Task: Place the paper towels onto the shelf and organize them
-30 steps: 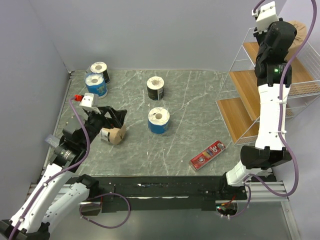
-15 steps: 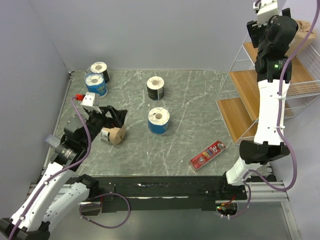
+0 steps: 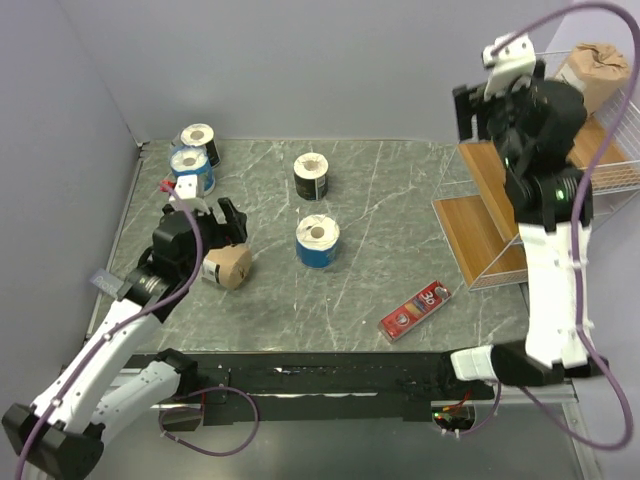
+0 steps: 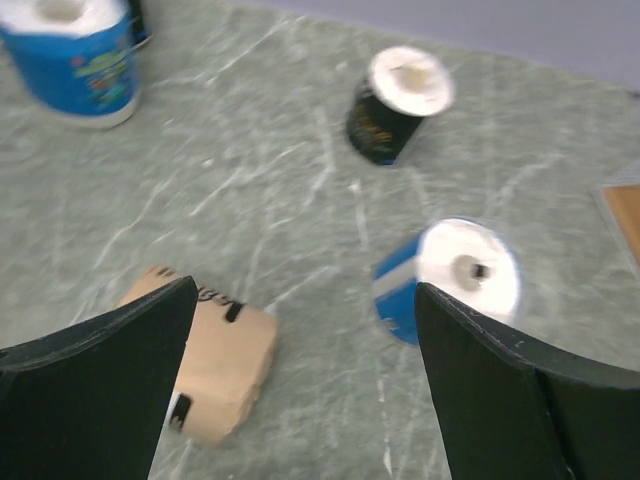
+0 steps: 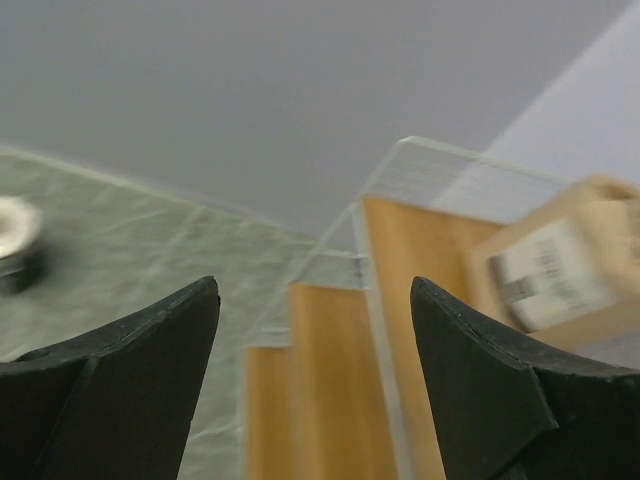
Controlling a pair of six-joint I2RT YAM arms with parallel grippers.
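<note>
Kraft roll (image 3: 228, 268) lies on its side at 8 o'clock on the table (image 3: 400, 200), with the left gripper (image 4: 305, 300) spread wide over it, gripping nothing. Second kraft roll (image 3: 597, 72) sits on the top tier of the shelf (image 3: 490, 190) at 2 o'clock; right gripper (image 5: 315, 300) hangs beside the shelf, fingers apart, empty. Corner blue roll (image 3: 190, 168) and corner black roll (image 3: 200, 140) stand at 10 o'clock, centre blue roll (image 3: 317, 241) and centre black roll (image 3: 311, 176) mid-table.
</note>
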